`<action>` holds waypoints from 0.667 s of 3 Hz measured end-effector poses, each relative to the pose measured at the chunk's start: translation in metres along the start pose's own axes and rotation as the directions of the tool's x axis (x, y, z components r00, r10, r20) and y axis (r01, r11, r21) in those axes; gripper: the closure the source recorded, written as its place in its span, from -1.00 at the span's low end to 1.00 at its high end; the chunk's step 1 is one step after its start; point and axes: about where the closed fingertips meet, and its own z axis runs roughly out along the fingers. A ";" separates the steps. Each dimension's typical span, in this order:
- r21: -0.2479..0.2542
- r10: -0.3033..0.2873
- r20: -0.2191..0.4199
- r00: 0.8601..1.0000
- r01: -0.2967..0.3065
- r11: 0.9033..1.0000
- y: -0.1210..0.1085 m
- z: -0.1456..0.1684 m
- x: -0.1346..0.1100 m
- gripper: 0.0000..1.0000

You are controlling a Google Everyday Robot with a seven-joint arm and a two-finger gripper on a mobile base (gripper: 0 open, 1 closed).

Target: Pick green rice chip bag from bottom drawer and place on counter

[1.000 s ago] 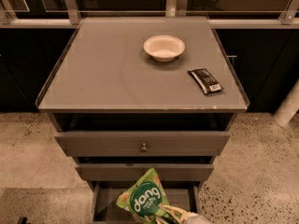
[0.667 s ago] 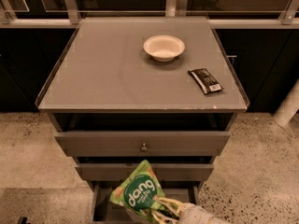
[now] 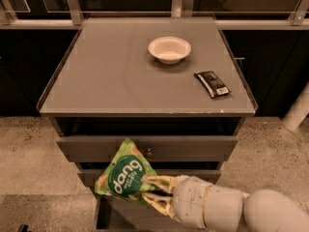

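The green rice chip bag (image 3: 124, 174) hangs in the air in front of the drawers, its dark-green oval with white lettering facing me. My gripper (image 3: 153, 188) is shut on the bag's right edge, reaching in from the lower right on a white arm. The bag is lifted above the open bottom drawer (image 3: 126, 216), whose flat grey inside shows below it. The counter (image 3: 116, 76) lies above and behind the bag.
A white bowl (image 3: 169, 49) stands at the back middle of the counter. A small black flat wrapper (image 3: 212, 83) lies near its right edge. Two closed drawers, one with a round knob (image 3: 149, 153), sit above the open one. A white post (image 3: 297, 110) stands at the right.
My gripper has lifted the bag up and to the left, out of the bottom drawer, to the height of the middle drawers.
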 end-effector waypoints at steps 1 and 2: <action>-0.028 -0.068 0.012 0.998 0.068 0.997 -0.030 0.004 -0.036 1.00; -0.028 -0.068 0.012 0.998 0.068 0.997 -0.030 0.004 -0.036 1.00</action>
